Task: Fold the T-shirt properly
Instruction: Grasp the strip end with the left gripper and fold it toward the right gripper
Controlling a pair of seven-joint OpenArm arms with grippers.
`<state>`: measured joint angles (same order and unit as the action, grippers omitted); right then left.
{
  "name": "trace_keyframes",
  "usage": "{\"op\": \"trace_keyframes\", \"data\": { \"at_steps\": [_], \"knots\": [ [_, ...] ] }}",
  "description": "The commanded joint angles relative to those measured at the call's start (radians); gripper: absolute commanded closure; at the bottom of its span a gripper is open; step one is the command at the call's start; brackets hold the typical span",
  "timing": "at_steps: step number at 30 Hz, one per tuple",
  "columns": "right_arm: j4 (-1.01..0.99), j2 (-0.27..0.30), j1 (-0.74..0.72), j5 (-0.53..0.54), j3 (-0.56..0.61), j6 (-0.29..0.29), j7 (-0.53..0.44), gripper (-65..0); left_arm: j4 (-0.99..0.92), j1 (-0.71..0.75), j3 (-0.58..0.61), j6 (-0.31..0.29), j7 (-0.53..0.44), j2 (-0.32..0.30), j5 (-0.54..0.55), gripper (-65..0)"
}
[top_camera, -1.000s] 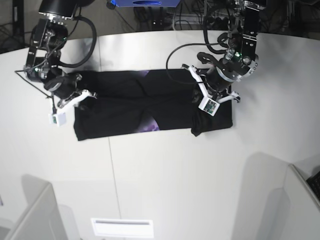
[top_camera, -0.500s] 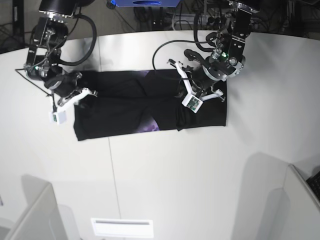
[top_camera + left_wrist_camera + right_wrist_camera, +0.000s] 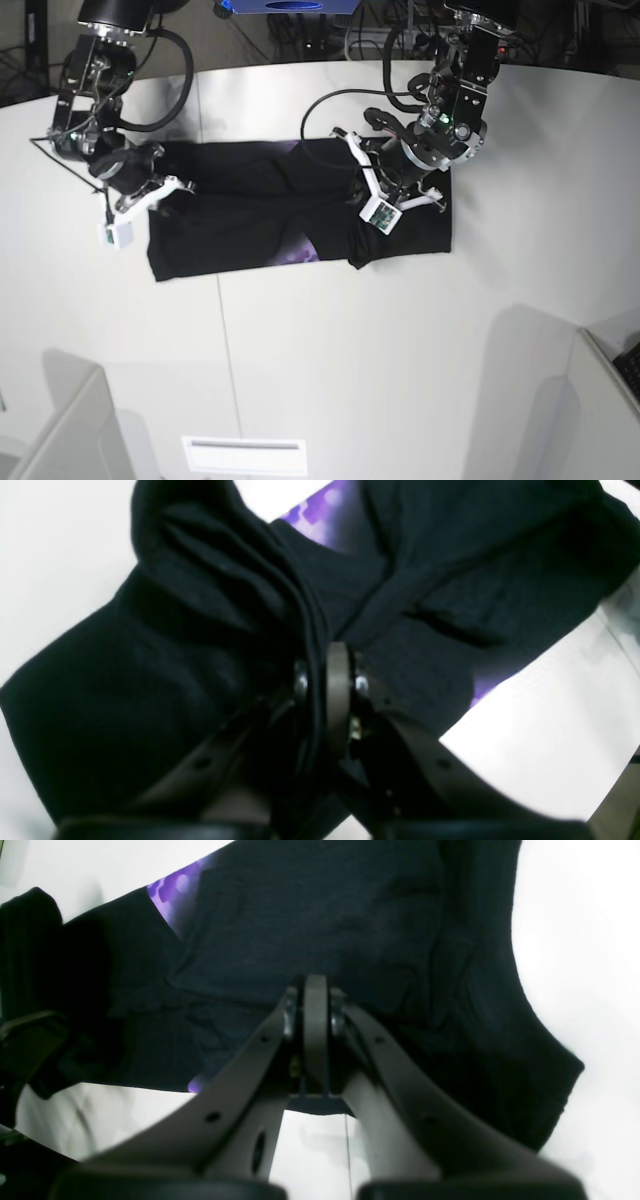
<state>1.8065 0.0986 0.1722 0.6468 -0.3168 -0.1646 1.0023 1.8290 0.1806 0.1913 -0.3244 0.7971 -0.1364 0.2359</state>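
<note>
My right hand (image 3: 168, 190) sits at the 9 o'clock side of the base view, its jaws pressed fully together with nothing visibly between them, hovering over the left end of the T-shirt (image 3: 250, 215). In my right wrist view the same hand (image 3: 315, 990) shows its two fingers meeting flat against each other above dark cloth, with a patch of purple print (image 3: 180, 887) toward 10 o'clock. The T-shirt lies as a long black band across the middle of the white table (image 3: 330, 350), stretched from 9 o'clock to 3 o'clock, with a sliver of purple showing near its lower edge at the centre. Further toward 3 o'clock, my left hand (image 3: 385, 195) is clamped on a bunched fold of the T-shirt, that end lifted and doubled toward the centre. My left wrist view shows this hand (image 3: 325, 680) with thick black folds pinched between its fingers, the cloth (image 3: 200, 630) rising in ridges toward 11 o'clock, and bare table at 4 o'clock.
</note>
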Motion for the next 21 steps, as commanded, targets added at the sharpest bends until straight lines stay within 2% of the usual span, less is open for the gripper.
{"op": "trace_keyframes", "data": {
  "at_steps": [1,9,13,21],
  "knots": [
    [0.019,0.01,-0.01,0.014,-0.006,-0.005,-0.02,0.0,0.011,-0.01,0.0,-0.003,-0.021,0.002,0.012,0.0],
    [0.019,0.01,-0.012,0.014,-0.006,-0.005,-0.021,0.0,0.016,0.003,0.001,-0.003,-0.017,0.002,0.013,0.0],
    [0.013,0.01,-0.015,0.014,-0.006,-0.005,-0.021,0.0,0.034,-0.006,0.001,-0.003,0.086,0.002,0.013,0.0],
    [0.013,0.01,-0.013,0.014,-0.006,-0.005,-0.023,0.0,0.039,-0.008,0.0,-0.003,0.097,0.002,0.013,0.0]
  ]
}}
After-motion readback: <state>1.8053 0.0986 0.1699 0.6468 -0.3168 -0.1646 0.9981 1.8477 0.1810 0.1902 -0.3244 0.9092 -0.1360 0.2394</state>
